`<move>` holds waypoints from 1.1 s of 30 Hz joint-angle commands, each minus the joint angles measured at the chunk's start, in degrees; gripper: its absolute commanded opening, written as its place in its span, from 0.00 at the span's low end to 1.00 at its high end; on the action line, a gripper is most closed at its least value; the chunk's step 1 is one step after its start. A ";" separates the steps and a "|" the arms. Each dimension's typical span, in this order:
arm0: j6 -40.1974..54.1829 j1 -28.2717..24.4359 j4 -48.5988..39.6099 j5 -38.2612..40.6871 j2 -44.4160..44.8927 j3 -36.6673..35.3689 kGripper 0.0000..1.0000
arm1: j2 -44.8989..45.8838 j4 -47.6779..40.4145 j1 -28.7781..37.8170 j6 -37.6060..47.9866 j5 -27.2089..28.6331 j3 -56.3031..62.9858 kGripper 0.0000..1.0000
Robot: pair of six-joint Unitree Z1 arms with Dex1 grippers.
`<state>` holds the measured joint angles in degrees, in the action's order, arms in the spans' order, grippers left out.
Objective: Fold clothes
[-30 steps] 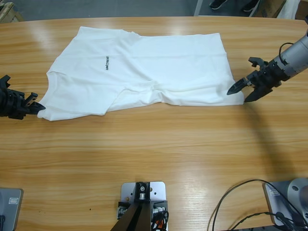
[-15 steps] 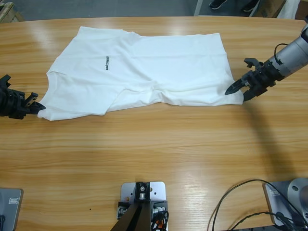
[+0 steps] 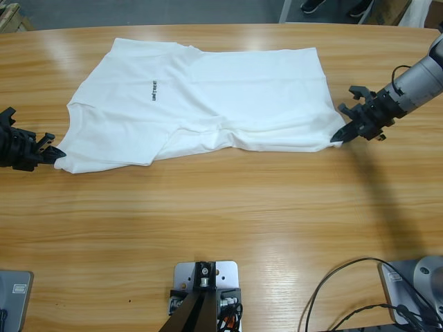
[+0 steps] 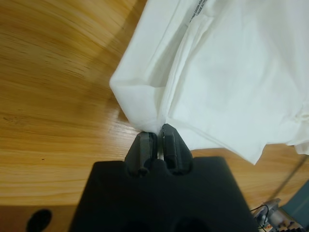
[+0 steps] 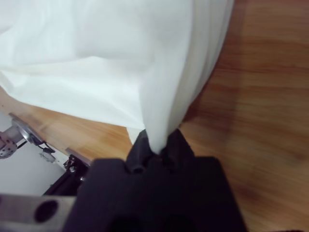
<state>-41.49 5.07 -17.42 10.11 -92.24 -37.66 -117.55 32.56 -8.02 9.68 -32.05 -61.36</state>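
The clothes are one white T-shirt [image 3: 208, 97] lying across the far half of the wooden table [image 3: 221, 221], with small dark lettering on the chest. At the table's left edge my left gripper [image 3: 54, 155] is shut on the shirt's near left corner [image 4: 140, 104], the cloth pinched between the black jaws. On the right, my right gripper [image 3: 339, 136] is shut on the near right corner of the hem [image 5: 159, 111], and the cloth rises bunched from its jaws. The shirt's lower edge is creased and partly folded under near the middle.
Bare wood fills the near half of the table. A black cable [image 3: 346, 283] loops at the near right corner. The floor and a person's shoes [image 3: 315, 5] show beyond the far edge.
My right gripper was open at the hem corner; it has shut on the cloth. The left gripper has stayed put.
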 commanded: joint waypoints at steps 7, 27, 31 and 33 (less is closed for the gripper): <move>-2.21 -0.98 -1.60 0.79 4.58 2.31 0.00 | 3.62 8.26 -2.79 -1.42 4.98 -0.05 0.00; -5.01 -1.52 -9.65 0.79 9.89 2.15 0.00 | -0.52 33.04 -3.05 -7.57 21.93 -11.30 0.00; -5.01 -1.14 -9.65 0.79 10.15 2.19 0.00 | -0.84 32.92 -3.05 -7.63 22.82 -10.62 0.00; -5.01 -1.01 -9.65 0.79 10.27 2.24 0.00 | -1.10 32.75 -3.05 -7.66 22.82 -10.41 0.00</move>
<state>-46.04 3.89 -26.50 10.33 -83.24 -37.28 -115.68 64.56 -10.54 2.93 -10.75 -72.64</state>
